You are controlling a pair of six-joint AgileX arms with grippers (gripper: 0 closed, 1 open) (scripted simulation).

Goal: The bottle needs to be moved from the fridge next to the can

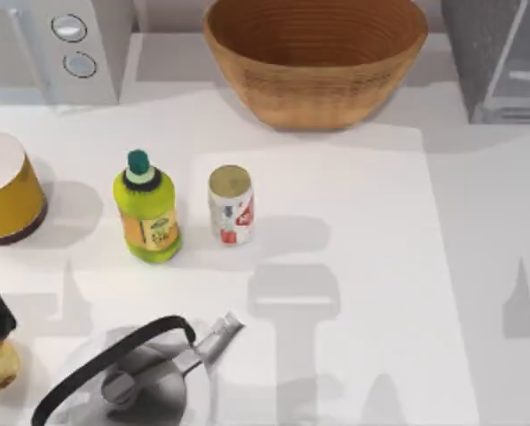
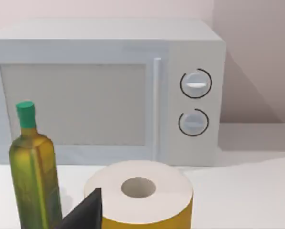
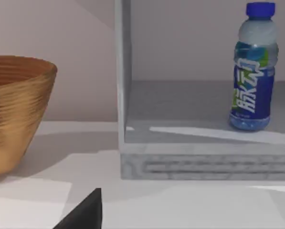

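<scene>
1. Clear plastic bottle with round blue cap — upright inside the dark grey speckled fridge, ahead of the right end effector.
2. Small gold-topped can stands mid-desk, beside a yellow-green bottle.
3. Whether either end effector is wide or narrow — cannot tell.

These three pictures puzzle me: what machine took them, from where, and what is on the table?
They come from a simulated two-armed AgileX robot. One camera looks down from above; the others sit on each arm's wrist. On the table stand the can, a yellow-green bottle, a yellow roll, a kettle and a woven basket. The left wrist camera faces the microwave. The right wrist camera faces the open fridge, where the bottle stands upright on a shelf. Nothing is held, from what these views show.
</scene>
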